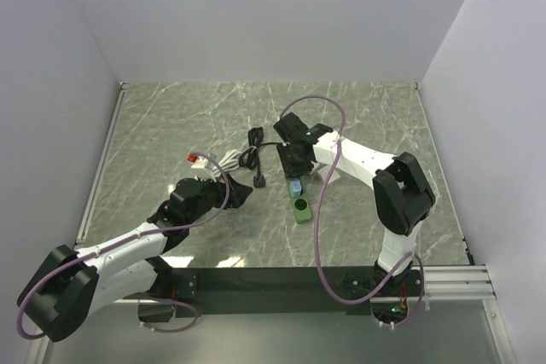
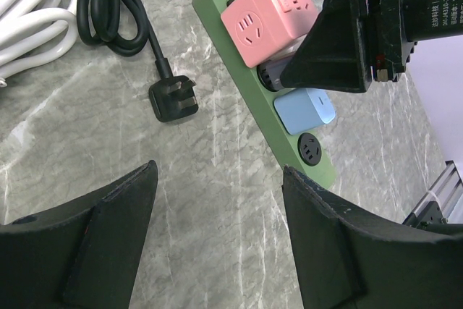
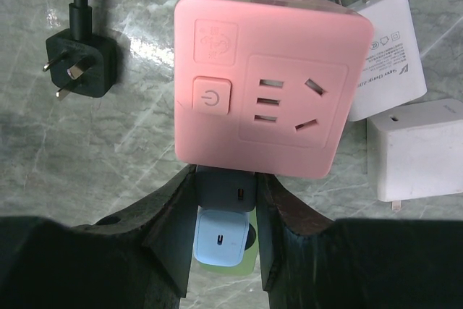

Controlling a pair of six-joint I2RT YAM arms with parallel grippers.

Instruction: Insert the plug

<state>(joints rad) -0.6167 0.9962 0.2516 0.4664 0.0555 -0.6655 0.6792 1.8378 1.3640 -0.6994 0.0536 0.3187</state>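
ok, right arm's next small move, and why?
Probably press straight down. The right gripper grips the grey charger over the green strip, between the pink cube and blue adapter; seating isn't visible.

Bright, even overhead light, soft shadows, mild sheen on the marble; all views sharp.

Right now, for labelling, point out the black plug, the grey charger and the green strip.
black plug [image 2: 173, 99]: left wrist view, its body.
grey charger [image 3: 225, 190]: right wrist view, upper face.
green strip [image 2: 319, 173]: left wrist view, bare end.
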